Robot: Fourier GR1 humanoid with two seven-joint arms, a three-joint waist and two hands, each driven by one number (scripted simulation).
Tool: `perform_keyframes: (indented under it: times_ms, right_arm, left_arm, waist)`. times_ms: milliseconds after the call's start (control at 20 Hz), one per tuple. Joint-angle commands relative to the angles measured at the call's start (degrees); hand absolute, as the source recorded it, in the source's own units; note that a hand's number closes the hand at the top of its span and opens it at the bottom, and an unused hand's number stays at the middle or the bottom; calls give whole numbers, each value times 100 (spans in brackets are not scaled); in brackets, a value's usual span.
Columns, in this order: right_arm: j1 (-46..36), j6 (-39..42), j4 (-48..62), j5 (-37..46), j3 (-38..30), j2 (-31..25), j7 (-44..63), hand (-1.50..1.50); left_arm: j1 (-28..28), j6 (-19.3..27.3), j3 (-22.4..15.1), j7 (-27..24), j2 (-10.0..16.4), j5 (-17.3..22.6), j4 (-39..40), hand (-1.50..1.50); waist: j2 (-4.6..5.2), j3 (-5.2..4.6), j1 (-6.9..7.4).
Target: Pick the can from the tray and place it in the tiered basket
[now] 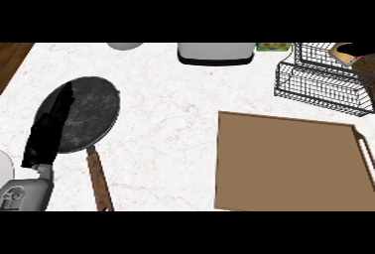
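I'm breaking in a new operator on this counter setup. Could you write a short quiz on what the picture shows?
1. In which corner of the view does the wire basket stand?
2. True or false: a can lies on the tray.
3. The left hand, open, is over: A the pan; B the tray; C the basket.

Key
1. Upper right, beyond the tray.
2. False: no can shows on the tray.
3. A.
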Motion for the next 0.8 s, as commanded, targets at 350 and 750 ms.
perform_keyframes:
  times_ms: [350, 750]
  right_arm:
    - [814, 792, -1495, -885, -811, -883, 856, -150]
    - [2763, 1975, -3234, -2195, -1949, -1282, 935, -150]
  left_arm:
    - [437, -89, 237, -127, 63, 69, -225, 0]
    - [419, 107, 181, -234, -133, -145, -20, 0]
  waist:
    - [-69, -4, -136]
    - [-73, 0, -281]
